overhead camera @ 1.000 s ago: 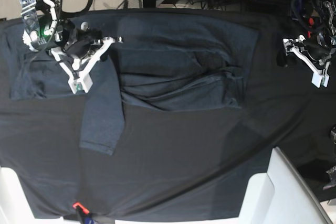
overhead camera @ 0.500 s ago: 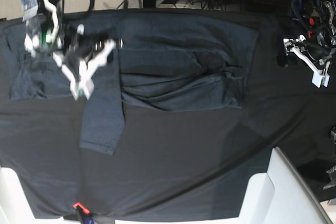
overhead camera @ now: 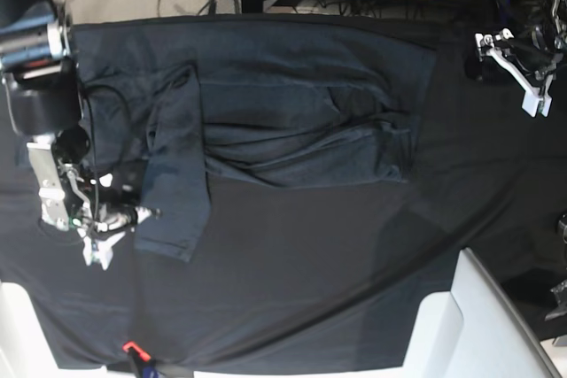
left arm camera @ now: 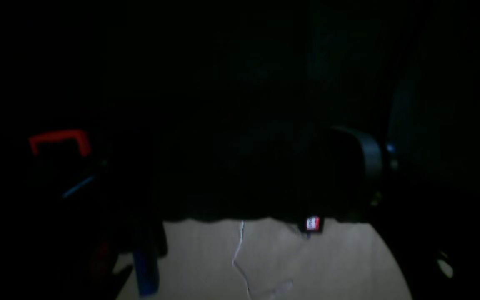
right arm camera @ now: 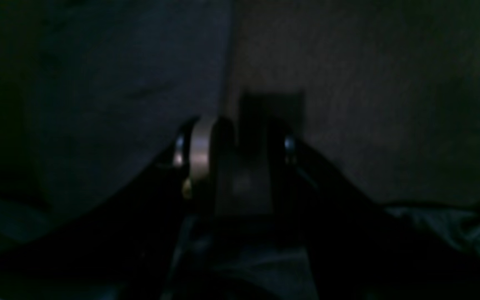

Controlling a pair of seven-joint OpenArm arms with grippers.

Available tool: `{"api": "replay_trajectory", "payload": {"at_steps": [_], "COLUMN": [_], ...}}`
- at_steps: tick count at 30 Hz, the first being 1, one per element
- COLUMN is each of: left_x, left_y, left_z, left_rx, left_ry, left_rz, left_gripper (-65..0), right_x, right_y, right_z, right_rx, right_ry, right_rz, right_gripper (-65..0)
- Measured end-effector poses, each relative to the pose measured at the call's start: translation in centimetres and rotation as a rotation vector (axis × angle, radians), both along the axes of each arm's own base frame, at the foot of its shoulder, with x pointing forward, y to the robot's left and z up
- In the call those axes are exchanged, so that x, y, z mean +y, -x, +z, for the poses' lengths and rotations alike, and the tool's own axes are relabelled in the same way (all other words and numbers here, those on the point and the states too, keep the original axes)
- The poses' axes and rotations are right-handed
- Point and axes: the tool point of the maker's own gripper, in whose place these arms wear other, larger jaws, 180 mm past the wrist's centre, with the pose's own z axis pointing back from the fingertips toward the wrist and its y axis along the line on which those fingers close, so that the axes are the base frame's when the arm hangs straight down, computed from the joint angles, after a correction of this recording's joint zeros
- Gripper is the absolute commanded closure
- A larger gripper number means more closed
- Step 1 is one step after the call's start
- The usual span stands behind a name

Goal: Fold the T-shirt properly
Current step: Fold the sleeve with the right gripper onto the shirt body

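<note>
The soft, wrinkly dark grey T-shirt (overhead camera: 292, 112) is spread near the far edge of the black tablecloth (overhead camera: 310, 281). The left gripper (overhead camera: 518, 64) is held wide open at the cloth's far corner, nothing in it. The right gripper (overhead camera: 111, 227) is seen beside the shirt's sleeve, but how wide it stands cannot be told.

Dark cloth (left arm camera: 240, 125); pale floor (left arm camera: 265, 258) below

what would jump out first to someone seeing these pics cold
The crumpled T-shirt lies across the far half of the black tablecloth, one sleeve flopped toward the near-left. The right tool sits low beside that sleeve on the base view's left, while the left tool hangs wide open at the far-right corner, away from the cloth. White chair backs stand out at the near edge.
</note>
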Motion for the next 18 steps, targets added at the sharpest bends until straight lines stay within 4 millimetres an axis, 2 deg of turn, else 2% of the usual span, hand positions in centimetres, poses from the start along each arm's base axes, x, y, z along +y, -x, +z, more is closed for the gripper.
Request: {"api": "replay_trajectory", "payload": {"at_steps": [3, 6, 10, 13, 18], "left_x": [-1.0, -1.3, -1.2, -1.3, -1.2], "left_y": [0.2, 0.9, 0.4, 0.4, 0.3], "left_z": [0.3, -0.2, 0.0, 0.1, 0.1], "left_rx": [-0.038, -0.014, -0.030, -0.032, -0.032], "left_ry": [0.028, 0.031, 0.034, 0.034, 0.034], "left_rz": [-0.065, -0.079, -0.078, -0.079, -0.078], "left_gripper": [-57.9, -57.9, -57.9, -57.9, -57.9], "right_x": [0.7, 1.9, 3.6, 3.0, 1.9], "right_y": [0.2, 0.0, 0.0, -0.7, -0.6], "right_z": [-0.4, -0.4, -0.5, -0.3, -1.5], "right_rx": [0.010, 0.001, -0.001, -0.049, -0.059], "right_ry": [-0.024, -0.044, -0.074, -0.065, -0.065], "right_rz": [0.055, 0.068, 0.079, 0.063, 0.032], "right_gripper": [-19.1, -19.1, -19.4, -19.2, -18.9]}}
